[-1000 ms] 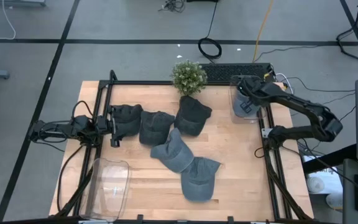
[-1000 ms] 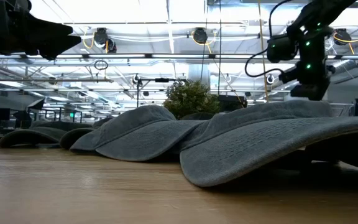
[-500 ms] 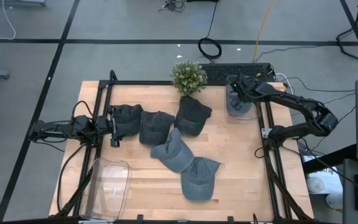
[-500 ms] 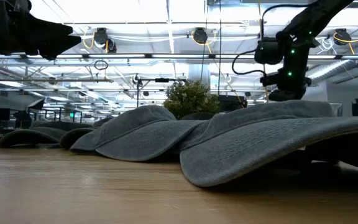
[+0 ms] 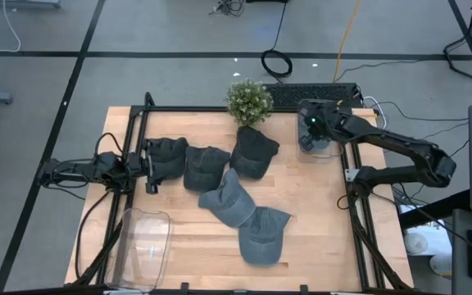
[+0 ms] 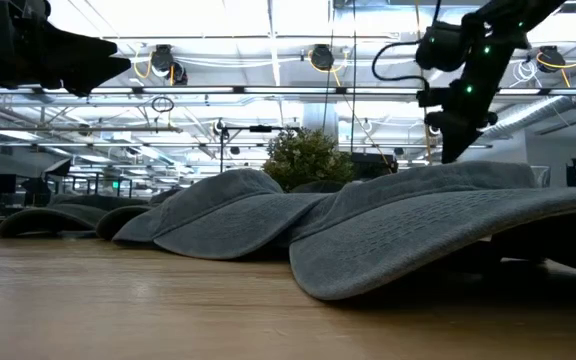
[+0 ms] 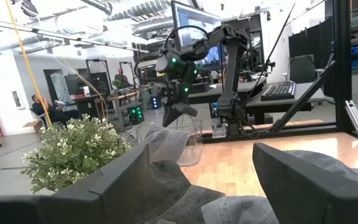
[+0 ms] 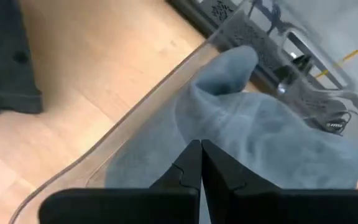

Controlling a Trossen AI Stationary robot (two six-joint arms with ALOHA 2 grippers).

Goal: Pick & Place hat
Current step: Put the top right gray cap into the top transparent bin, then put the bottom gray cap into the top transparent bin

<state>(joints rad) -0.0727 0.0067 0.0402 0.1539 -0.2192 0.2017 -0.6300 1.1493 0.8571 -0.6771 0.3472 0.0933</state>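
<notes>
Wooden surface [image 5: 301, 221] carries five dark grey fabric caps [image 5: 238, 201] in a loose chain beside a small green potted plant [image 5: 247, 100]. At its far right corner, the right pincer [image 5: 311, 129], clenched with nothing between its fingers, hovers over a grey cap [image 8: 253, 134] inside a clear plastic bin [image 5: 318, 139]. The left pincer [image 5: 150, 166], released, rests by the leftmost cap [image 5: 165, 156].

Matt grey cloth hats [image 5: 241, 200] (softly creased) lie on a smooth pale wood table [image 5: 318, 213] beside a glossy clear plastic bin [image 5: 142, 246].
</notes>
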